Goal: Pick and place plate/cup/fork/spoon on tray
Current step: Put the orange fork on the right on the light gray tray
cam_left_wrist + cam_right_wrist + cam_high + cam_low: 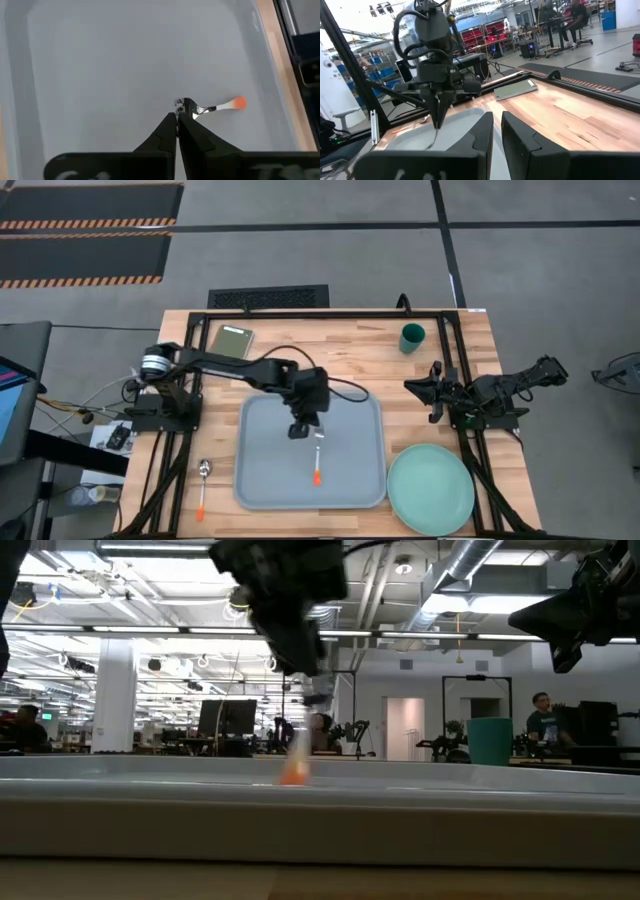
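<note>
Here, my left gripper (178,116) was pinched shut on the fork (210,107) — tine end, orange handle hanging over the tray (262,480) | spoon (203,484) left of tray, plate (431,489) right | my right gripper (436,393) idle, fingers nearly closed, empty — cup (412,337) beyond.

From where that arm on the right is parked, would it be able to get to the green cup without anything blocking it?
Probably yes. The cup stands alone at the table's far edge, near the right gripper, with bare wood between them. The left gripper is busy over the tray, holding the fork.
</note>
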Motion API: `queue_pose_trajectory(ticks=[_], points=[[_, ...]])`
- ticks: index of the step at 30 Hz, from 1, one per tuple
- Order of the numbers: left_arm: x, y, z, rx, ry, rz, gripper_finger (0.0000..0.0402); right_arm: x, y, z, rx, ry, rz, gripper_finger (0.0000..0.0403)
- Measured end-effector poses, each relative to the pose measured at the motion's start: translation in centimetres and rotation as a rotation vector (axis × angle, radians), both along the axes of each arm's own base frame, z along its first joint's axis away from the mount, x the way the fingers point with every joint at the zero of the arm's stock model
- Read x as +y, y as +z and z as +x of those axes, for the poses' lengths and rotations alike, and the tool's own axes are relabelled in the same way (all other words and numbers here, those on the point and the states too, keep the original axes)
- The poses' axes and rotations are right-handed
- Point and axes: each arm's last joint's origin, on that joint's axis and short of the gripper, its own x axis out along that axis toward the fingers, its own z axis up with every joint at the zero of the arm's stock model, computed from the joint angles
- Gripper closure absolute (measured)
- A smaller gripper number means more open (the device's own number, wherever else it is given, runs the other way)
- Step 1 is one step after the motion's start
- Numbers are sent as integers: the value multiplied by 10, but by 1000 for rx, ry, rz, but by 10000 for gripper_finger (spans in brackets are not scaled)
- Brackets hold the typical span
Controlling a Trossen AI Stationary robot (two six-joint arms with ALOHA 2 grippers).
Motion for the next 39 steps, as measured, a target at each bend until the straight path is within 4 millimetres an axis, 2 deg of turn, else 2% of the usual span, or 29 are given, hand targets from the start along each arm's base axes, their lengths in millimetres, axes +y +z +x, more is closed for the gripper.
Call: queue_pose_trajectory(ticks=[7,14,25,39], points=[[4,-8,34,-61,20,-5,401,0,0,0,3,0,-1,337],[13,-15,46,-132,40,0,401,0,-1,0,15,0,-5,337],[14,-41,46,-24,32,1,401,0,-2,0,23,0,-8,337],[12,-45,47,-53,-65,61,398,0,-2,0,25,0,-8,337]])
